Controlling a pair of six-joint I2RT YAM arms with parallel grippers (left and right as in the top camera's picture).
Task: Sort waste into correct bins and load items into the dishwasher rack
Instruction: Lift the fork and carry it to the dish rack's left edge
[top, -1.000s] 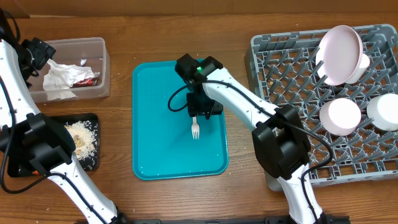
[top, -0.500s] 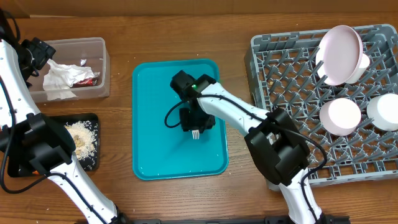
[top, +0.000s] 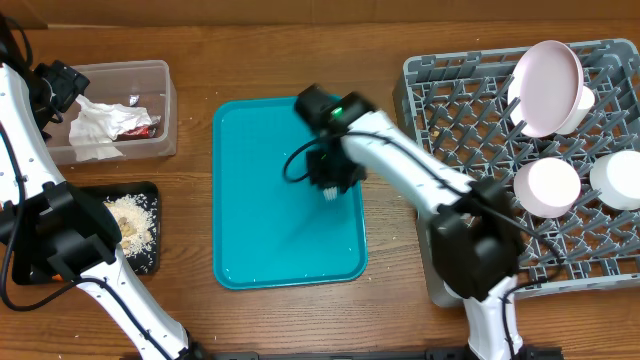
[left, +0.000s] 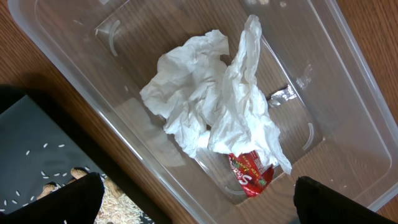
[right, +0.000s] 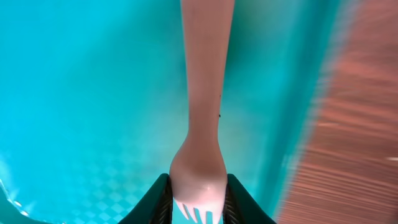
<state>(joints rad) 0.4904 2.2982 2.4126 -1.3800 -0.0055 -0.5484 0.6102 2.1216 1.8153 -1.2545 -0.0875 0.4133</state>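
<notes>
My right gripper (right: 198, 199) is shut on the head of the white plastic fork (right: 205, 93), whose handle points away over the teal tray (right: 74, 93). From overhead, the right gripper (top: 328, 183) hangs near the tray's right side with the fork tines (top: 328, 195) showing below it. My left gripper (left: 199, 205) stands open above the clear tub (left: 74, 81), nothing between its fingers. Crumpled napkins (left: 211, 112) and a red-and-white wrapper (left: 252, 174) lie in that tub. The grey dishwasher rack (top: 470, 150) holds a plate (top: 548, 88) and two bowls (top: 547, 187).
A black tray (top: 145, 262) with beige food scraps (top: 130, 220) lies at the front left, beside the clear tub (top: 168, 110). The teal tray (top: 260, 220) sits mid-table. The left arm's base stands at the front left, the right arm's base beside the rack.
My right gripper has closed on the fork, lifted it off the teal tray and moved toward the tray's right edge. The left arm has not moved.
</notes>
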